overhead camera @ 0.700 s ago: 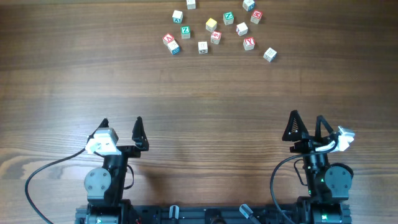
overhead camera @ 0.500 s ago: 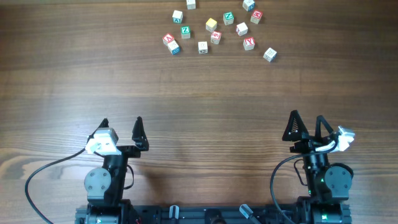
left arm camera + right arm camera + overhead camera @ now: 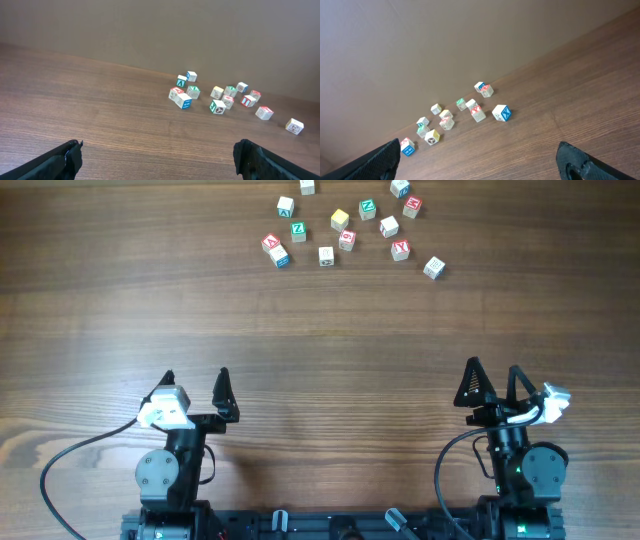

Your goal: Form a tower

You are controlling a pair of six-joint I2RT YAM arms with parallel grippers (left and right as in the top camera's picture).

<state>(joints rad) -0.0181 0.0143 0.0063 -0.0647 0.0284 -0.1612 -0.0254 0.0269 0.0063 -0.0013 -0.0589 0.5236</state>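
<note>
Far ahead of both claws, on the far side of the table [image 3: 320, 340], you have the letter cubes [image 3: 346, 238] lying in one loose cluster. Your left claw [image 3: 195, 376] and right claw [image 3: 493, 369] sit back by the robot's base, well apart, both spread wide and gripping nothing. Ahead of the left claw and a little to its right, the blue-edged cube [image 3: 279, 255] with the pale top sits at the cluster's left end, just beside a red-edged cube [image 3: 270, 242] (from the left wrist it looks no taller than its neighbours). One pale cube [image 3: 433, 268] lies slightly apart, nearest the right claw.
</note>
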